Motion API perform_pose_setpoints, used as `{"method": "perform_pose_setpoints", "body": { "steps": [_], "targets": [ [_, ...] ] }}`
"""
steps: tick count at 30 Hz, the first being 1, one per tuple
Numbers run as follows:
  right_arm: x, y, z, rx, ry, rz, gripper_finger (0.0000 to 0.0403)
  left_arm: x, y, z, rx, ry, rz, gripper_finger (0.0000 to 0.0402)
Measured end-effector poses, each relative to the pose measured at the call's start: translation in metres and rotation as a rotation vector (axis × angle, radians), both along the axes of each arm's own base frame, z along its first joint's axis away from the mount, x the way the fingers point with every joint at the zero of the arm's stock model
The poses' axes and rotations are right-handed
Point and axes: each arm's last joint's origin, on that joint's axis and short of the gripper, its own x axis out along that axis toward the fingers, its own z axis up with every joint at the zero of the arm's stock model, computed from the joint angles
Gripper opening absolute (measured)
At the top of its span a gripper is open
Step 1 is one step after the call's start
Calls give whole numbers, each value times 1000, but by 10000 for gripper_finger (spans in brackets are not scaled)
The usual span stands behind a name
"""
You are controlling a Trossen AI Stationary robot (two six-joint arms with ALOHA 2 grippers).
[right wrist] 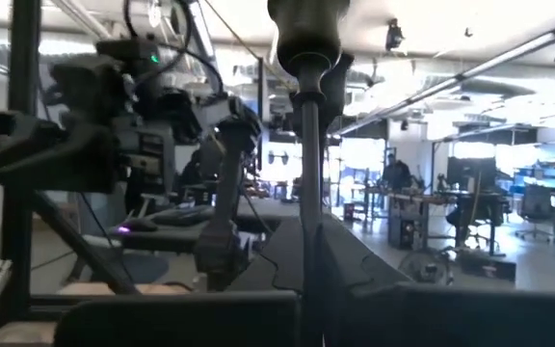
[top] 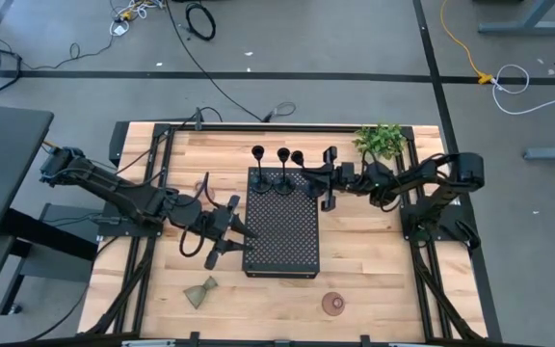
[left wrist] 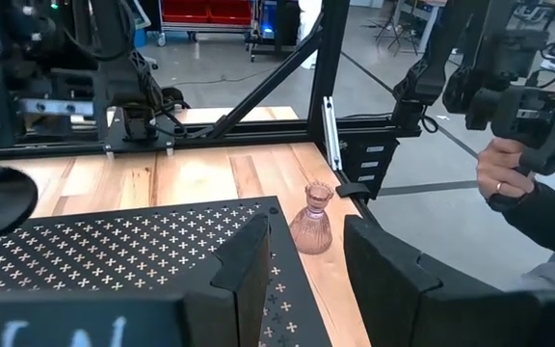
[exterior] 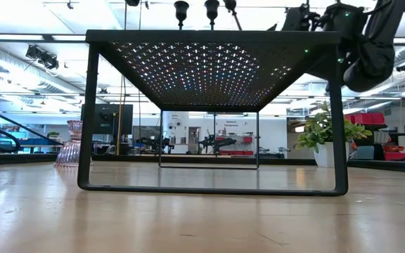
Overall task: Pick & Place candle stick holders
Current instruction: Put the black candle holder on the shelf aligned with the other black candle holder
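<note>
Three slim black candle stick holders show at the far edge of the black perforated tray [top: 282, 226]. Two of them [top: 258, 154] [top: 283, 156] stand free on it. My right gripper [top: 312, 178], reaching in from the table's right, is shut on the third [top: 299, 159]. My left gripper [top: 231, 231] stands open at the tray's left edge and I see nothing in its hold. An olive-green hourglass holder [top: 200, 291] lies on its side near the front left. A pinkish glass holder [top: 333, 305] stands upright on its base near the front edge, also seen beyond my left fingers [left wrist: 311, 220]. My right gripper pinches the black holder's thin stem [right wrist: 304, 207] between its two fingers, below the cup top [right wrist: 304, 24]. The fingers come about level from the table's right and lie across the stem. The holder leans, its cup top tipped to the left. Its base is hidden, so I cannot tell whether it stands on the tray.
A small leafy plant [top: 382, 141] stands at the far right, close behind my right arm. The tray is raised on legs [exterior: 86, 119]. A person's hand [left wrist: 501, 178] holding a dark device shows beyond the table's edge. Bare wood lies along the near edge.
</note>
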Motion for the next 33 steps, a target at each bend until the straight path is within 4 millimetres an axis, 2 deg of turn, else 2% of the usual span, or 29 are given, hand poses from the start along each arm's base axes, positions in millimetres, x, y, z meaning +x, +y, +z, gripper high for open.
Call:
{"method": "perform_pose_setpoints", "body": {
  "steps": [6, 22, 33],
  "targets": [
    [5, -6, -3, 15, 12, -10, 0, 0, 0, 0, 1, 1, 0, 138],
    [5, -5, -4, 16, 16, -23, 0, 0, 0, -1, 4, 8, -1, 138],
    [6, -7, -9, 50, 60, -67, 54, 0, 0, -1, 3, 7, 0, 138]
  ]
}}
